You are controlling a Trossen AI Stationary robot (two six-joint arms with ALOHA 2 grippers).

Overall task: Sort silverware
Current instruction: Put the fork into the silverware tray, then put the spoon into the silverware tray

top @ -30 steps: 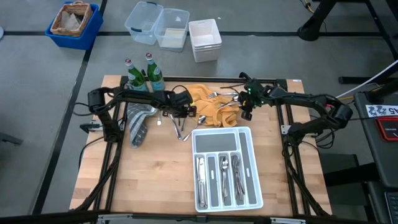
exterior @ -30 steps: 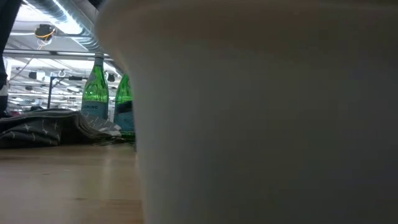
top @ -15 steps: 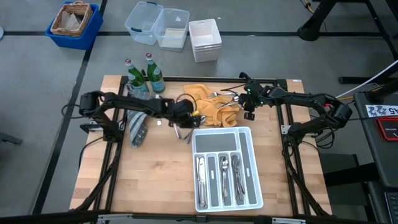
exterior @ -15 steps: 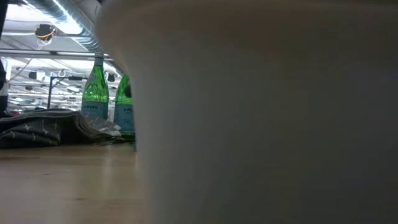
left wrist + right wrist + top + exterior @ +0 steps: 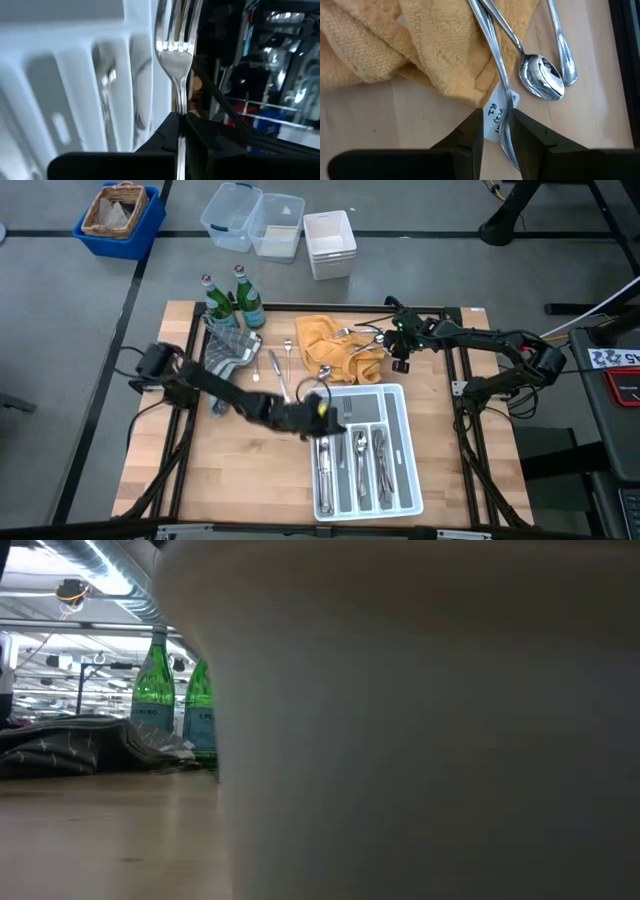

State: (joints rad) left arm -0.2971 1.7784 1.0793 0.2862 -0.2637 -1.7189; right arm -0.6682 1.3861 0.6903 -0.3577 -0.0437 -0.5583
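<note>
While the left gripper point(image 5: 318, 409) pinches a fork point(image 5: 176, 55) over the tray's point(image 5: 398, 480) far-left part, align it lengthwise with the fork slot before releasing; the right gripper point(image 5: 399, 353), jaws apart, waits beyond the tray.

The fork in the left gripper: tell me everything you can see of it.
The fork is slim, shiny, silver-coloured metal. Its neck and tines stick out past the left gripper, whose dark fingers are shut on its handle. It hangs over the white tray, near the tray's left compartments. Nothing else visibly touches it.
</note>
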